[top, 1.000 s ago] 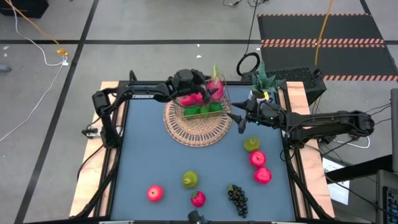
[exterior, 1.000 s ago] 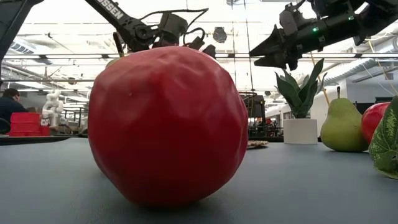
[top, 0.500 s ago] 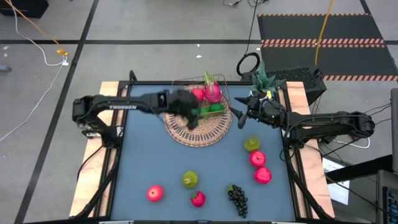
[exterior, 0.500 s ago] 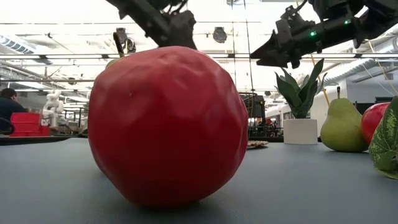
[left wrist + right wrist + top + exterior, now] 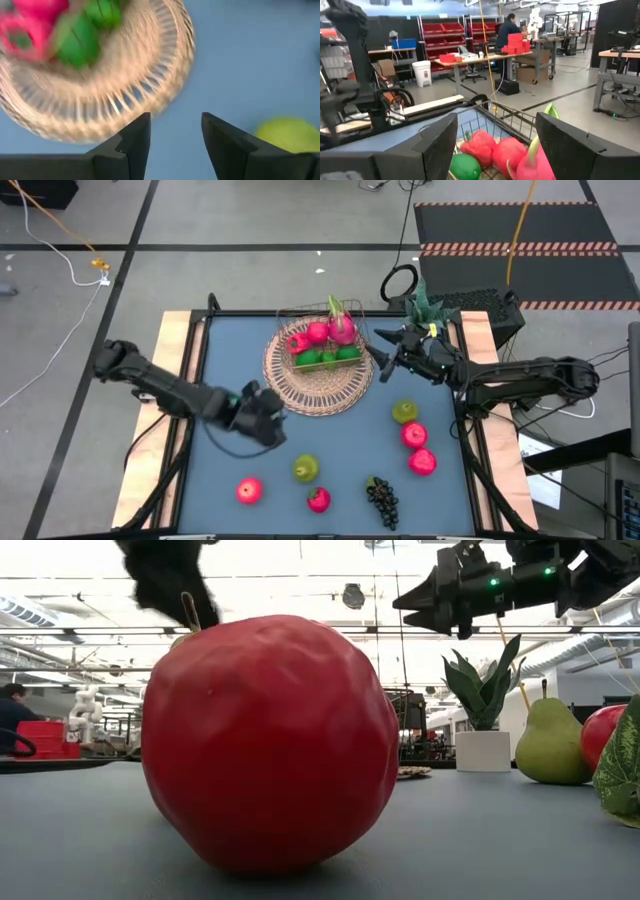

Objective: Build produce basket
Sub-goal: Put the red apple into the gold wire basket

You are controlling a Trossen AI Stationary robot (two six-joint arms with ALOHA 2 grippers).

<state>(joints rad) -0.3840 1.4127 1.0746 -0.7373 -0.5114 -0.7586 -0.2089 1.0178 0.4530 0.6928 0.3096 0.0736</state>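
High view | left tool well above table | empty

Bright overhead light, motion-blurred left wrist view

A workshop: red bin shelves, workbenches, concrete floor.
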